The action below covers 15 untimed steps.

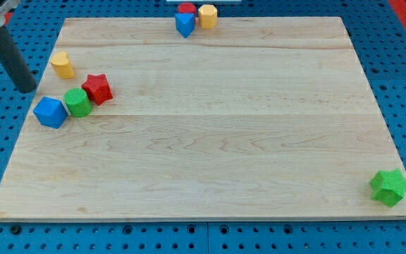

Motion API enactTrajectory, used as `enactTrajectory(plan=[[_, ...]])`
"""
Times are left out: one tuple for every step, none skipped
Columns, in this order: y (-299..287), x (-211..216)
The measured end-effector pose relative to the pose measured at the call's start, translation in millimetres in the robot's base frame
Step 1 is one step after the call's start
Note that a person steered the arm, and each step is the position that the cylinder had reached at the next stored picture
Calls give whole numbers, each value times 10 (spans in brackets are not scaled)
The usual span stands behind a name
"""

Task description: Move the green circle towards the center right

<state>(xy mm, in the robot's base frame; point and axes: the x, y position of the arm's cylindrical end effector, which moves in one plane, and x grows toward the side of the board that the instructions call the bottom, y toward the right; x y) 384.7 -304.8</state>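
The green circle (77,102) sits near the board's left edge, touching a blue block (50,112) on its left and a red star (98,89) on its upper right. My tip (28,89) is at the end of the dark rod, off the board's left edge, up and to the left of the blue block and the green circle, touching neither. A yellow block (63,64) lies just to the tip's upper right.
The wooden board (210,134) lies on a blue pegboard. At its top edge a red block (186,9), a blue block (184,24) and a yellow block (207,15) cluster together. A green star (390,187) sits at the bottom right corner.
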Motion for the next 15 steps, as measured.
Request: enactTrajectory(plan=[[11, 0], [123, 61], [286, 266], [515, 395], [778, 397], [942, 386], [1064, 327], [1252, 312], [1422, 312], [1601, 312], [1773, 312], [1926, 313], [2030, 366], [2030, 460], [2040, 554]])
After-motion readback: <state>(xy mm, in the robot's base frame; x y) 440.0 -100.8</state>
